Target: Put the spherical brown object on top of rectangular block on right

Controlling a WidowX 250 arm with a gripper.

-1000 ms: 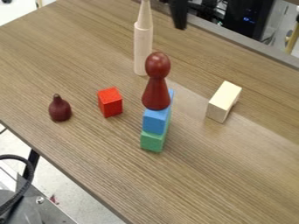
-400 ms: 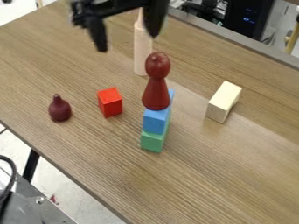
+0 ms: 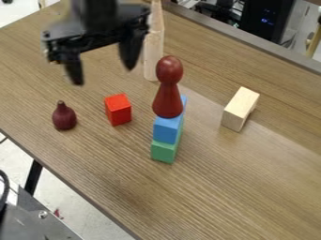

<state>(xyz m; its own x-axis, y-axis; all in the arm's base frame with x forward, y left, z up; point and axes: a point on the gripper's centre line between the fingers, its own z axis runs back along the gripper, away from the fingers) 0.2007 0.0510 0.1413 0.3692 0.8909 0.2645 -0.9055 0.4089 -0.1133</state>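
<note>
- while the black two-finger gripper [image 3: 103,76] hangs over the upper left of a wood-grain table [image 3: 251,187], a dark brown bulb-shaped piece [image 3: 64,118] stands at the table's left, its rounded body down and its short neck up, likely so the fingers can come down on either side of it.
- a pale rectangular wood block [image 3: 240,108] lies on a long side at right, presumably laid that way to offer a level top; the round piece is well apart from it, the placing not yet done.
- a red cube [image 3: 118,110] sits between the bulb-shaped piece and a central stack, near enough to the piece to call for a careful descent.
- in the stack, a reddish-brown pawn-shaped figure [image 3: 168,91] stands upright on a blue block [image 3: 167,129], itself on a green block [image 3: 164,151]; the tower lies between pickup and goal, so a high carry looks wise to keep from toppling it.
- behind it, a pale wooden cylinder [image 3: 153,56] rises upright.
- the gripper's fingers are spread wide and point down, with nothing between them and no contact with any piece, a pose that suits an approach to the grasp.
</note>
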